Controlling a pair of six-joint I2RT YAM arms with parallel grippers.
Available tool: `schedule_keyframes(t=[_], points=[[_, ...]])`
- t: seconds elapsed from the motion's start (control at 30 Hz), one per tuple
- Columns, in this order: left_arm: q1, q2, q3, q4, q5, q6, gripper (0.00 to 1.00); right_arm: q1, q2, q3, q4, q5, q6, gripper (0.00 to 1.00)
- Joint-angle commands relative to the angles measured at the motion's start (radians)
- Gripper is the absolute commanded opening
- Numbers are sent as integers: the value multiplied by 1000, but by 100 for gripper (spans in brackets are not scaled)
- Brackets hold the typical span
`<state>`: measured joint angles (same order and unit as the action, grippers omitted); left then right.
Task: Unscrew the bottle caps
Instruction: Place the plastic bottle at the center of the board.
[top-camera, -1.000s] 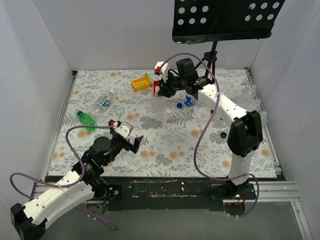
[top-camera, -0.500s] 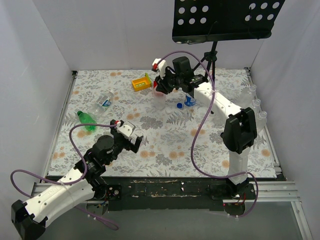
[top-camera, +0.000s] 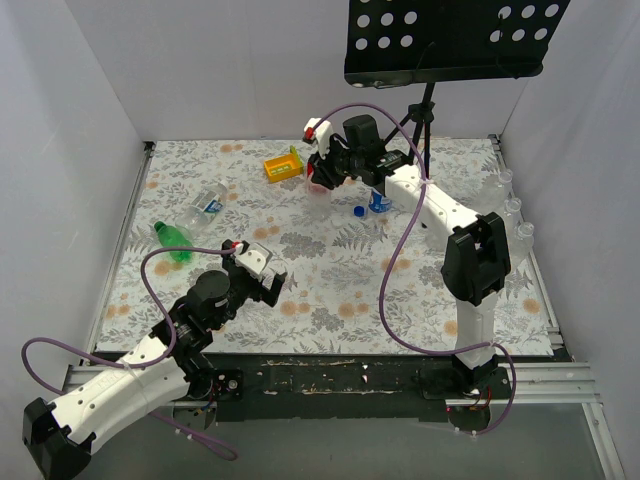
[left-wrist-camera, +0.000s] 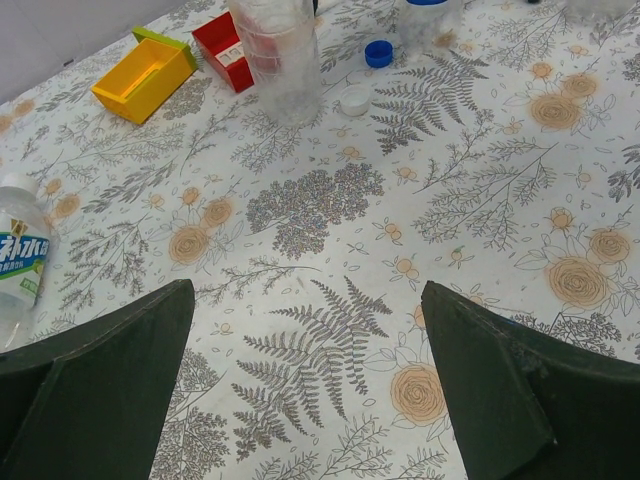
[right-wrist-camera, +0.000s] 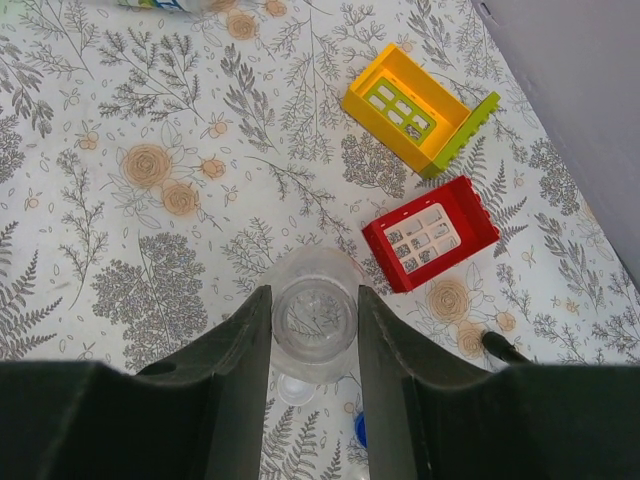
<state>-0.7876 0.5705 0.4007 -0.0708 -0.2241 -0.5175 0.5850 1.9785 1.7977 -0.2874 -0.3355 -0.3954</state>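
2 loose caps already lie on the table: a white cap (left-wrist-camera: 353, 100) touching or just beside the foot of an upright clear bottle (left-wrist-camera: 283, 60), and a blue cap (left-wrist-camera: 378, 53) a little further off. The right gripper (right-wrist-camera: 314, 295) comes down over that bottle with a finger pressed to each side of its neck, so it looks clamped on it. The mouth appears open, with no cap on it.

The wall is thin, so I judge a hard squeeze could buckle it or make the bottle pop out sideways. A tilt or swing could knock it into the red box (right-wrist-camera: 430, 233) just beside it, or send the white cap rolling.

The left gripper (left-wrist-camera: 305, 290) hangs with its jaws wide apart over bare floral cloth, well apart from every bottle. With nothing holding the base, any twist from 1 arm would likely spin the whole bottle.

1 bottle with a blue label stands near the clear one and could be bumped. A green bottle (top-camera: 172, 240) and a blue-labelled bottle (top-camera: 205, 205) lie on their sides at the left; they would roll if nudged.
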Motion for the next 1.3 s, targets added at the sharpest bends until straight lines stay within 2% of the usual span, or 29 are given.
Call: schedule_keyframes(t=[0.0, 0.4, 0.6, 0.8, 1.27], points=[[2, -11, -7, 29, 2, -3, 98, 4, 10, 48, 24, 15, 15, 44], [1, -6, -8, 32, 2, -6, 98, 7, 23, 78, 25, 23, 33, 54], [1, -6, -8, 34, 2, -7, 98, 6, 14, 83, 31, 43, 38, 65], [1, -8, -10, 35, 0, -10, 98, 7, 0, 86, 33, 52, 43, 71], [1, -9, -11, 40, -6, -15, 98, 6, -89, 81, 36, 73, 46, 74]])
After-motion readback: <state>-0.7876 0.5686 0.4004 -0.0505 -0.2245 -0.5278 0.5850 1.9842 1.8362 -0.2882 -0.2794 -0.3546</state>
